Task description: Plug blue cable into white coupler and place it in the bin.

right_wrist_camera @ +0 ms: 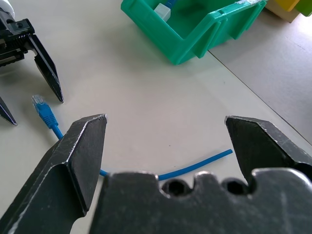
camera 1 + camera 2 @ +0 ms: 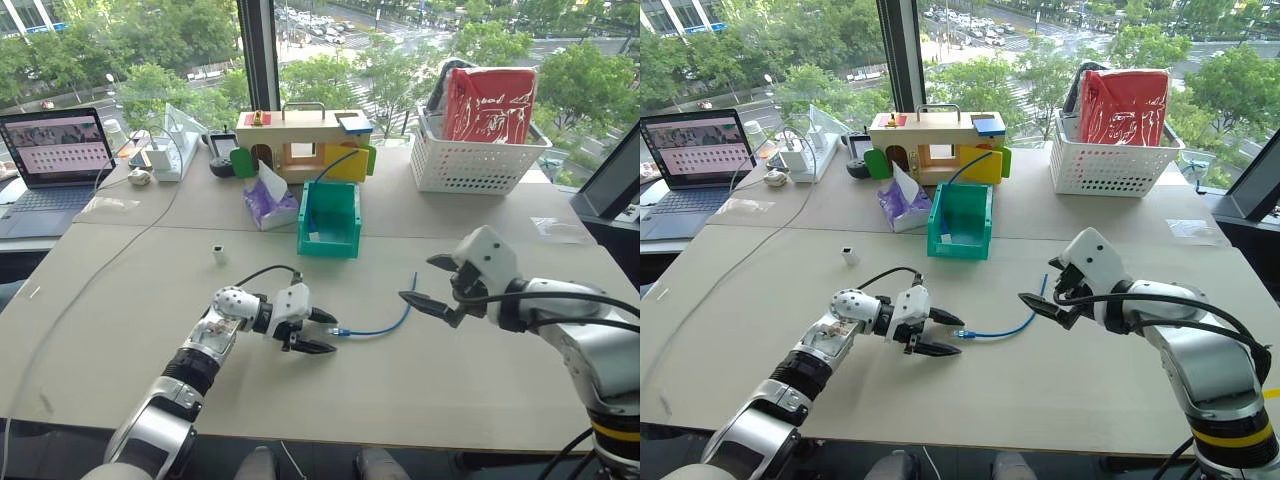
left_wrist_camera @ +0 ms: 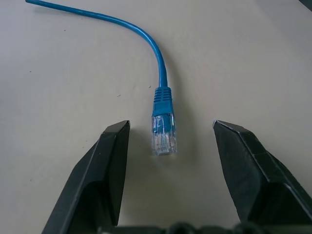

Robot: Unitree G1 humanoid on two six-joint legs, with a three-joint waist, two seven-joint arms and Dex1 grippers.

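Left gripper stands with jaws apart, empty, nearer of the two to the blue cable. The cable lies on the table, its clear plug just off the left fingertips, long axis running rightward toward the right gripper, likewise wide open and empty.

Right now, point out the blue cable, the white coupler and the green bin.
blue cable (image 3: pixel 162 99), left wrist view, on the blue boot behind the clear plug.
white coupler (image 2: pixel 218 253), left eye view, on its side.
green bin (image 2: pixel 352 212), left eye view, on its right wall.
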